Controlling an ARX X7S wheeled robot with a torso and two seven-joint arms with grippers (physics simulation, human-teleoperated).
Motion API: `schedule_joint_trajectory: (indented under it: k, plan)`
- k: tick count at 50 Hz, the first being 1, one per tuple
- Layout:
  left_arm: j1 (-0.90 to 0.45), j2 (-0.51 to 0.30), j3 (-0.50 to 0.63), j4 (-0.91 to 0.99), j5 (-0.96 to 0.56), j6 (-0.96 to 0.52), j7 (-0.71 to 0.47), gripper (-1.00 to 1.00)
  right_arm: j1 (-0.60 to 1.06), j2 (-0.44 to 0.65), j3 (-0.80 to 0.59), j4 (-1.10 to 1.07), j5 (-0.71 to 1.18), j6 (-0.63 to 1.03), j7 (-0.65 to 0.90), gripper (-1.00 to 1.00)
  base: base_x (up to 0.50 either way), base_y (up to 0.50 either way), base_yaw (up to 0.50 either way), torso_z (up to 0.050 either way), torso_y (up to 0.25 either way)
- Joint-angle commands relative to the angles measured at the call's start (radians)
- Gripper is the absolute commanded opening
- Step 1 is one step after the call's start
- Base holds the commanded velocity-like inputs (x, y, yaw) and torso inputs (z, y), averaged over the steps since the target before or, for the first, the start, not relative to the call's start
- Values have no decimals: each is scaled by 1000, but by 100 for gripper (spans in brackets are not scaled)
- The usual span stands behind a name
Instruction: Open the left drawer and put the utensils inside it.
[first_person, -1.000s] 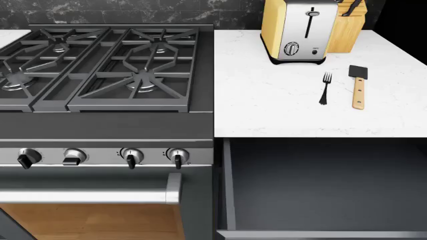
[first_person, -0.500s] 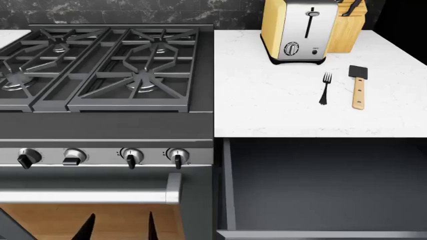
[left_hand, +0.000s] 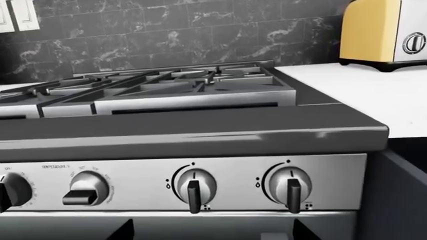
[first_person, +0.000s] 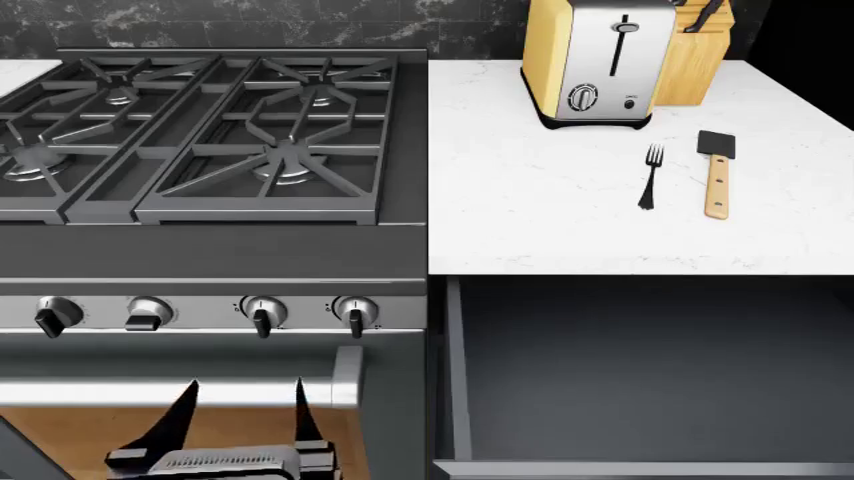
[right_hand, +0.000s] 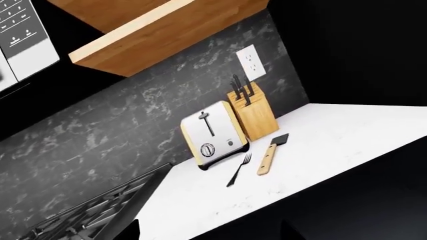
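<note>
Drawer: the drawer (first_person: 654, 370) stands pulled out below the white table (first_person: 561, 210), its dark grey inside bare.
Fork: the dark fork (first_person: 651, 176) lies flat on the table, tines toward the toaster (first_person: 594, 60).
Spatula: the spatula (first_person: 717, 172) lies just beside the fork on its right, apart from it, black blade toward the knife block (first_person: 694, 55), wooden handle toward the table's front edge.
Left gripper: the left gripper (first_person: 240, 410) shows at the bottom of the head view in front of the oven door, below the 4 knobs (first_person: 262, 314); its 2 dark fingers (first_person: 180, 415) are spread apart with nothing between them.
Right gripper: not seen in the head view; in the right wrist view only 2 dim tips show at the lower edge, so whether it is open cannot be told.
Stove: the gas stove (first_person: 214, 130) sits left of the table.
</note>
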Motion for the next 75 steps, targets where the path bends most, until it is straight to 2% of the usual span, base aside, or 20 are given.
schedule_joint_trajectory:
  k: [1, 21, 36, 64, 75]
  plan:
    - [-57, 33, -30, -86, -40, 27, 40, 100, 15, 25, -24, -65, -37, 9, 105, 100, 0, 0, 0, 0, 0]
    - [-78, 44, -30, -107, -51, 25, 49, 100, 129, 117, -185, -77, -73, 23, 255, 100, 0, 0, 0, 0, 0]
    - [-72, 44, -35, -112, -62, 32, 50, 100, 138, 138, -208, -68, -71, 19, 286, 100, 0, 0, 0, 1, 0]
    - [-82, 49, -34, -130, -70, 24, 52, 100, 115, 124, -187, -74, -67, 8, 268, 100, 0, 0, 0, 50, 0]
    - [-75, 44, -38, -129, -71, 34, 53, 100, 133, 98, -218, -82, -130, 28, 237, 100, 0, 0, 0, 50, 0]
